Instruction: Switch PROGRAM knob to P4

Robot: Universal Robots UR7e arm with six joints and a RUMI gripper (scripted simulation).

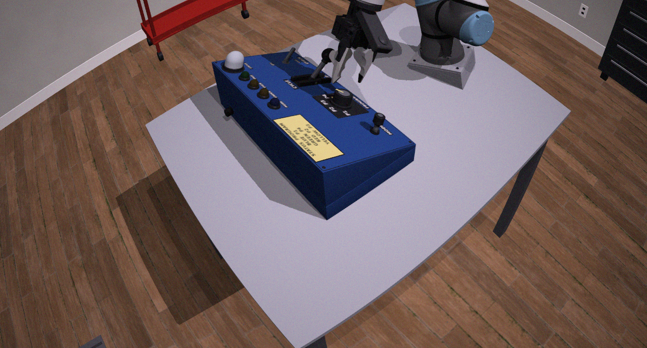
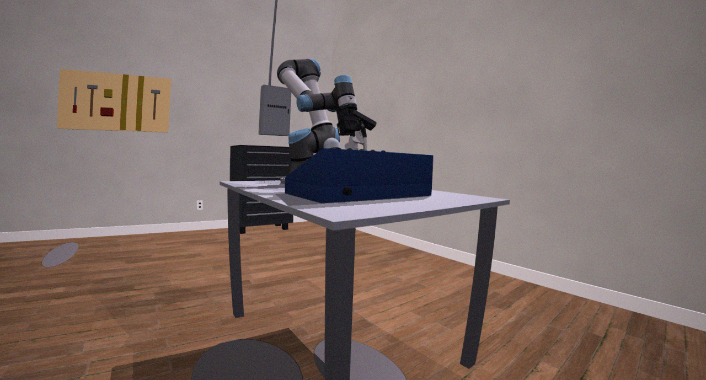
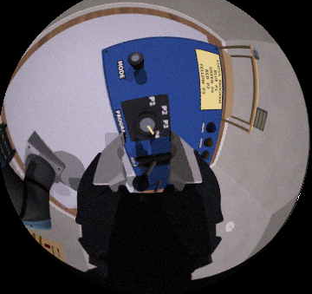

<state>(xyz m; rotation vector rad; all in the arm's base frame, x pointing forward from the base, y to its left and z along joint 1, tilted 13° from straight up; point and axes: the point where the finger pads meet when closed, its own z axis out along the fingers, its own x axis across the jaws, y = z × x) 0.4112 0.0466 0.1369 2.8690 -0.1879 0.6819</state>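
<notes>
Pointing at P4, knob [image 1: 341, 98] [image 3: 147, 124]; long axis not discernible. Gripper [image 1: 347, 80] [image 2: 358, 149] [image 3: 147, 132] fingers parted partway, nothing held.

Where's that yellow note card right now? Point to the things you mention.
In the top view, the yellow card [image 1: 308, 138] [image 3: 209, 79] lies on the blue console's [image 1: 271, 142] [image 2: 375, 175] [image 3: 173, 51] sloped top, nearest the blue lamp [image 1: 274, 102] [image 3: 211, 127], across from the MODE control [image 1: 378, 118] [image 3: 136, 60].

Round black PROGRAM knob [image 1: 341, 98] [image 3: 147, 124], yellow line toward P4. Big blue console [image 1: 289, 133] [image 2: 365, 175] [image 3: 173, 77], slanted top, flat on counter [image 1: 452, 165] [image 2: 395, 207] [image 3: 56, 77].
</notes>
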